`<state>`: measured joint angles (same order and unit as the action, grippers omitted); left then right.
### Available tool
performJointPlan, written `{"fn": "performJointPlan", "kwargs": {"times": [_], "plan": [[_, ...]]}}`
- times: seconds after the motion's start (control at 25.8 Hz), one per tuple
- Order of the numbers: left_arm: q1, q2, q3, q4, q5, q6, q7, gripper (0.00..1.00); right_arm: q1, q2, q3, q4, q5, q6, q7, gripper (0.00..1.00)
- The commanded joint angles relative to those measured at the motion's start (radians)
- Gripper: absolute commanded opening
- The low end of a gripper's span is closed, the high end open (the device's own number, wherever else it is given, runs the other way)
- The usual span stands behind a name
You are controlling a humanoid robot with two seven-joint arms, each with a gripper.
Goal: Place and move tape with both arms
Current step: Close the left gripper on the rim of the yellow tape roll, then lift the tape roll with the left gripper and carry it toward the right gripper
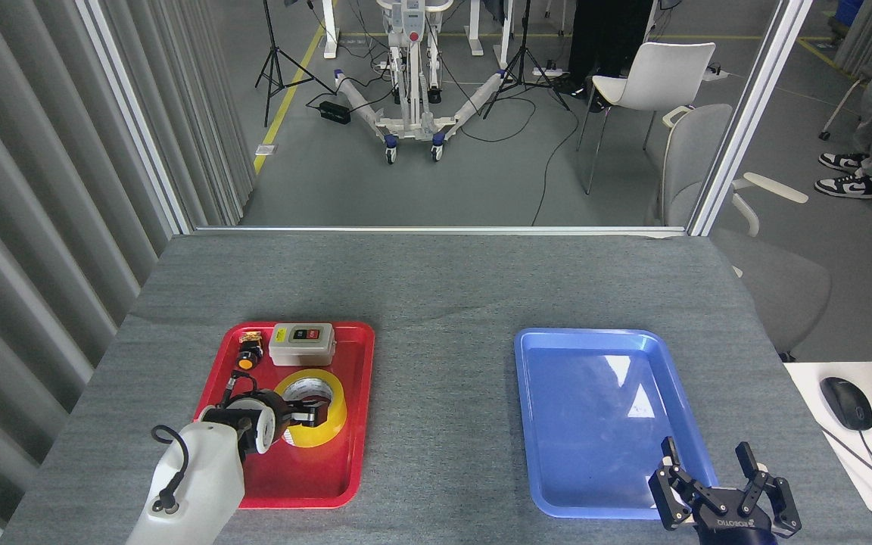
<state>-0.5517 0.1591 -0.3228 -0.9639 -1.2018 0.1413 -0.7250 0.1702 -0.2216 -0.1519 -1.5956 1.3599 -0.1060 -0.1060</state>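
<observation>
The tape (332, 400), a yellow roll with a white core, lies flat in the red tray (345, 462) at the left. My left gripper (309, 415) comes in from the near left and sits low over the roll. Its dark fingers (318, 414) reach across the core hole, and the wrist hides the roll's left wall. The fingers are too dark and foreshortened to show their grip. My right gripper (708, 473) hovers at the near right corner of the blue tray (595, 393), fingers spread, holding nothing.
In the red tray's far end stand a grey switch box (302, 343) and a small orange-capped button (247, 356). A white desk with a mouse (846, 403) adjoins the table's right side. Chairs (697, 151) stand behind the far edge.
</observation>
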Motion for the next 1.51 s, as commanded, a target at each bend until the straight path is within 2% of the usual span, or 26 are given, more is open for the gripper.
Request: {"fn": "performJointPlan", "kwargs": {"times": [0.0,0.19,0.39,0.5,0.58,0.66,0.97,1.24,1.32,1.36,1.47], "plan": [[-0.002,0.008,-0.001,0.024,-0.002,-0.017,0.010,0.80,0.000,0.001,0.000,0.000,0.002,0.002,0.000,1.00],[-0.002,0.022,0.001,0.033,-0.004,-0.005,0.059,0.79,0.000,0.001,0.000,0.000,0.002,0.003,0.000,1.00],[-0.002,0.025,0.002,0.031,-0.004,-0.003,0.073,0.68,0.000,0.002,0.002,0.000,0.002,0.003,0.000,1.00],[-0.002,0.022,0.001,0.033,-0.004,-0.006,0.068,0.58,0.000,0.001,0.000,0.000,0.002,0.003,0.000,1.00],[-0.002,0.022,0.001,0.031,-0.002,-0.015,0.064,0.57,0.000,0.001,0.002,0.000,0.004,0.003,0.000,1.00],[-0.002,0.022,0.001,0.031,-0.004,-0.019,0.064,0.49,0.000,0.002,0.002,0.000,0.005,0.003,0.000,1.00],[-0.010,0.023,0.001,0.030,-0.004,-0.017,0.064,0.34,0.000,0.007,0.002,0.000,0.007,0.003,0.000,1.00],[-0.010,0.022,0.002,0.024,0.002,-0.017,0.064,0.11,0.002,0.004,0.002,0.000,0.005,0.005,0.000,1.00],[-0.008,0.020,0.004,0.013,0.005,-0.019,0.064,0.08,0.002,0.002,0.003,0.000,0.005,0.005,0.000,1.00],[-0.007,0.019,0.007,0.004,0.007,-0.019,0.064,0.01,0.003,0.002,0.003,0.000,0.005,0.005,0.000,1.00],[-0.002,0.016,0.010,-0.019,0.007,-0.022,0.070,0.00,0.003,0.001,0.005,0.000,0.005,0.005,0.000,1.00]]}}
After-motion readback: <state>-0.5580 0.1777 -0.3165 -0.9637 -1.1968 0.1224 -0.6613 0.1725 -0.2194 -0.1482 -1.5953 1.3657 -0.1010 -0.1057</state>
